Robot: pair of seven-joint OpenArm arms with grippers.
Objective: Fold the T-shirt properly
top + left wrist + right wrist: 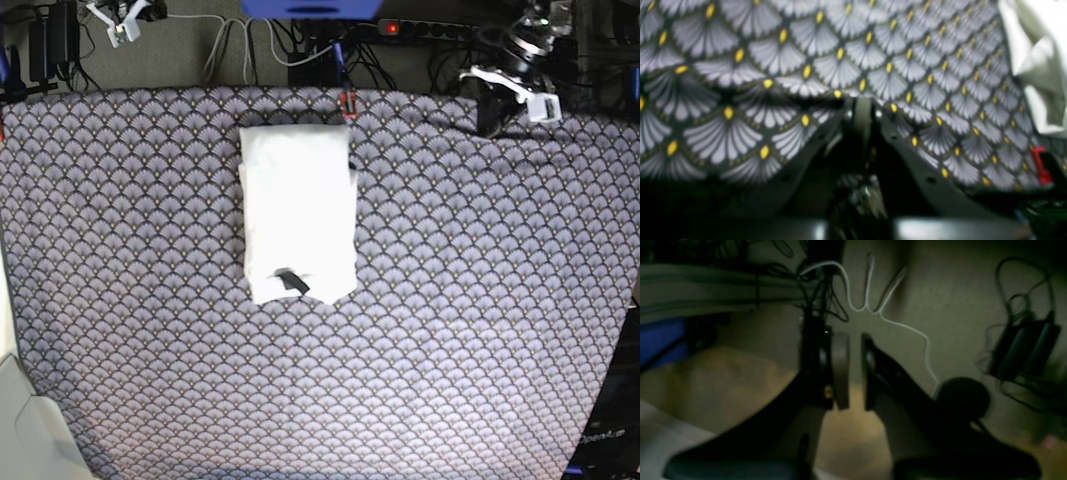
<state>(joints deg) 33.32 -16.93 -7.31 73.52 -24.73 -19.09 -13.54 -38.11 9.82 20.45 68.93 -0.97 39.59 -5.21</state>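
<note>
**Shirt lies folded, both my grippers off it**

Closest to my left wrist camera, my left gripper is clenched, its fingers pressed together with nothing between them, hanging over the fan-patterned tablecloth. In that view a bit of the white T-shirt shows at the upper right, well apart from my fingertips, and a red clip sits below it at the cloth's edge.

My right gripper stands with a narrow gap between its pads, gripping nothing; behind it I see floor, a white cable and a black power adapter.

From the base view, the T-shirt lies folded into a tall white rectangle on the tablecloth, plain side up, its top edge near the far edge of the table. A small dark mark shows near the shirt's lower edge. My left arm is beyond the far right corner of the table, well apart from the shirt, and my right gripper beyond the far left.
</note>
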